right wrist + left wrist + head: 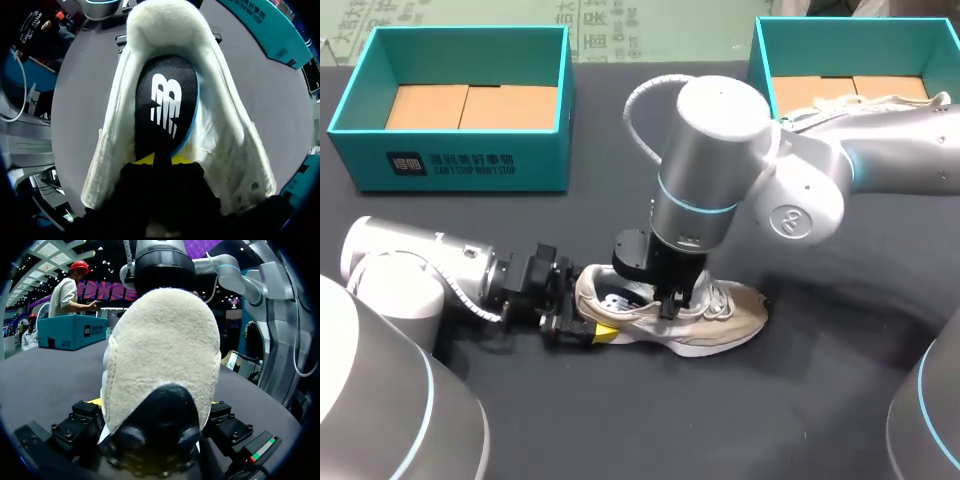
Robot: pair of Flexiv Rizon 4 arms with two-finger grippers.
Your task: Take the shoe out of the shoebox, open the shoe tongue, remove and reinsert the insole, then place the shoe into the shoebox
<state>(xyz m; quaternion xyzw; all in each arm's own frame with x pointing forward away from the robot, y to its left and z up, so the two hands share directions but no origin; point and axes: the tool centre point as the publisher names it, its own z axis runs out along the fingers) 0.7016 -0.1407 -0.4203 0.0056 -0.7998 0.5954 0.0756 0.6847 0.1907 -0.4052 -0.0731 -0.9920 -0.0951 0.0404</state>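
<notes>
Your beige shoe (725,312) stands on its sole on the black table (800,400), outside both boxes. Its black insole (165,105) lies inside it. Your left gripper (588,330) is clamped on the shoe's heel, one finger on each side. Your right gripper (672,304) hangs into the shoe's opening, over the insole; it grips the insole. A teal shoebox (450,160) sits well beyond the shoe's heel end, and a second shoebox (765,60) sits beyond its toe end.
</notes>
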